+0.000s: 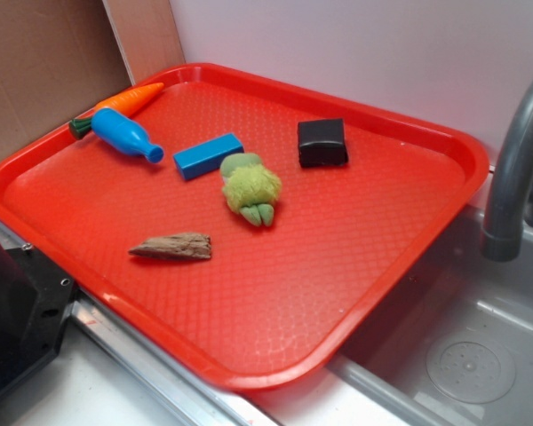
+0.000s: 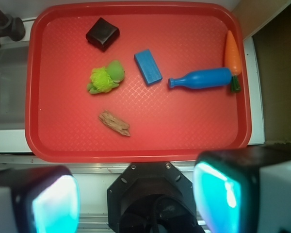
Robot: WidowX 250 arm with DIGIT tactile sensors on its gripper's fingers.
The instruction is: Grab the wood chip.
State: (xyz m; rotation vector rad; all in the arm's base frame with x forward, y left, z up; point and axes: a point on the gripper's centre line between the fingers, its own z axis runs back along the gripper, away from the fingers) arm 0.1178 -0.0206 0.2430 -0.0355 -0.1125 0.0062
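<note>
Your target, the small flat brown-grey wedge of rough wood, the wood chip point(image 2: 114, 123), lies flat on the red plastic tray point(image 2: 194, 126) with its dimpled, slightly glossy floor. It sits toward the tray edge nearest the robot, alone, well apart from everything else. One end tapers to a point; the other is broader and blunt.

Expect the chip to be very light, stiff and dry. Its splintered grain should grip well against the pads, but it is thin and lies low, so the fingertips probably need to come right down to the tray surface. Take hold across the narrow width near the broader end, where there is more body; the pointed tip looks brittle and could slip out or snap. Being so light, it may skid on the tray if one finger touches first.

Your end effector point(image 2: 136, 199) hangs above the near edge of the tray, its two fingers spread wide apart and holding nothing; the pads glow pale teal in the wrist view, blurred by closeness.

Farther off lie a fuzzy yellow-green soft toy point(image 2: 105, 78), a hard rectangular blue block point(image 2: 148, 67), a smooth blue plastic bottle point(image 2: 200, 78) on its side, an orange toy carrot point(image 2: 232, 54) just beside it, and a glossy dark square block point(image 2: 102, 33), possibly black or deep brown.

The tray rests on a bench beside a grey metal sink point(image 1: 466, 355) with a curved tap point(image 1: 515, 169).
</note>
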